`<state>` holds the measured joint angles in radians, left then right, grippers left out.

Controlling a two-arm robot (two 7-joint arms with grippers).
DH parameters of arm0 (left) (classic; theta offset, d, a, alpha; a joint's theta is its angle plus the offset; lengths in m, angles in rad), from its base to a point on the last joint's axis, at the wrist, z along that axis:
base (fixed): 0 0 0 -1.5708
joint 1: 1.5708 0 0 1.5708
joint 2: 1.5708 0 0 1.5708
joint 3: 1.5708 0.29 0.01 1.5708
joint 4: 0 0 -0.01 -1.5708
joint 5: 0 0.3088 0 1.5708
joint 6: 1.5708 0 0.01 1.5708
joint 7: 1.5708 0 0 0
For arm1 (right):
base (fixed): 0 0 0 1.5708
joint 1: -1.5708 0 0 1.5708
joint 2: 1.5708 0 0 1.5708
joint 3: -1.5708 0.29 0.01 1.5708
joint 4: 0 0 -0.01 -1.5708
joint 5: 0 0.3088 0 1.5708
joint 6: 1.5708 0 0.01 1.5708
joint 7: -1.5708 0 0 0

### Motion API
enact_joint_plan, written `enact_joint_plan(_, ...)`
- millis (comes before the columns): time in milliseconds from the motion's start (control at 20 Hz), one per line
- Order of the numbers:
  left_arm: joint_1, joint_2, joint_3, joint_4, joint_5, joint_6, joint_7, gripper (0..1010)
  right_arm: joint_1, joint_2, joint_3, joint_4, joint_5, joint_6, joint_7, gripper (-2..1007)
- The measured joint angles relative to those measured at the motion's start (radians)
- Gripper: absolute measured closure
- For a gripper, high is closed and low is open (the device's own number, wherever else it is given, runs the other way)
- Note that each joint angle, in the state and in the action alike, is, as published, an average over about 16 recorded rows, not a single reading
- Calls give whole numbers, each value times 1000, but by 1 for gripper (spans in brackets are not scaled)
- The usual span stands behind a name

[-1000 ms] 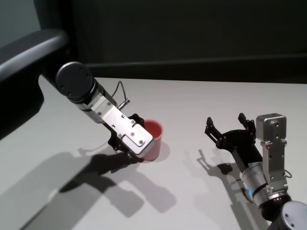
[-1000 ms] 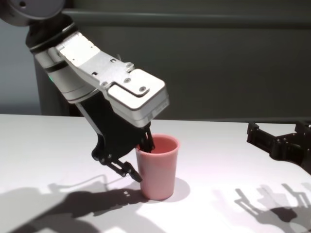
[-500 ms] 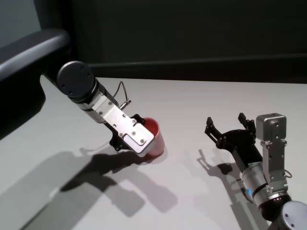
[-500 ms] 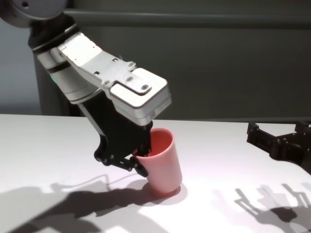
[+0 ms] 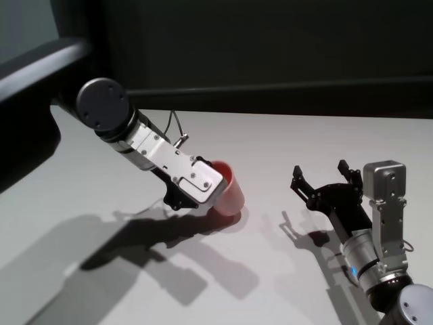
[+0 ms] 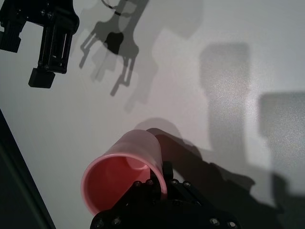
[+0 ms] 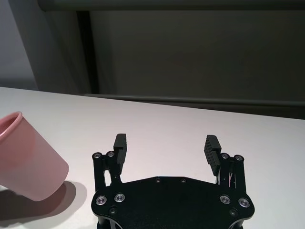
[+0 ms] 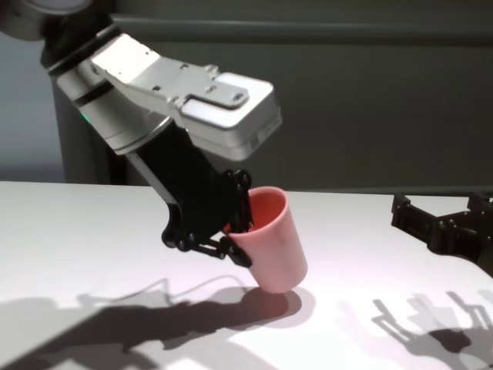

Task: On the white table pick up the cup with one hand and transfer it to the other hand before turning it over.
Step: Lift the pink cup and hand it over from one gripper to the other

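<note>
Desk (image 5: 284, 139), wide, plain matte white, carried the whole scene. Over its left half the left end effector (image 8: 235, 231) was clenched on the near rim wall of the small pink tapered plastic cup (image 8: 273, 243), one finger inside the mouth and one outside. The cup hung tilted, its long axis slanting from the rim, up toward the left arm, down to the narrow base, which pointed toward the right arm and sat just at or barely above the desk; which of the two could not be told. The right end effector (image 5: 323, 179) rested low on the right, well apart from the cup, fingers spread wide and holding nothing. Its gap faced roughly toward the back of the desk, with the cup off to its left.
</note>
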<state>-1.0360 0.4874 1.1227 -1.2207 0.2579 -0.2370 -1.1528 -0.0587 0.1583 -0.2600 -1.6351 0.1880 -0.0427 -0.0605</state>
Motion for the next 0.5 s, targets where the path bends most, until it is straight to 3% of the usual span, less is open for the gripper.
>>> enact_joint_plan(200,11,20,-33,-18,-56,27,21,964,0,0,0,0,0,0,0,3)
enact_joint_plan(500,42,52,-107,-47,-167,75,68,964,0,0,0,0,0,0,0,2)
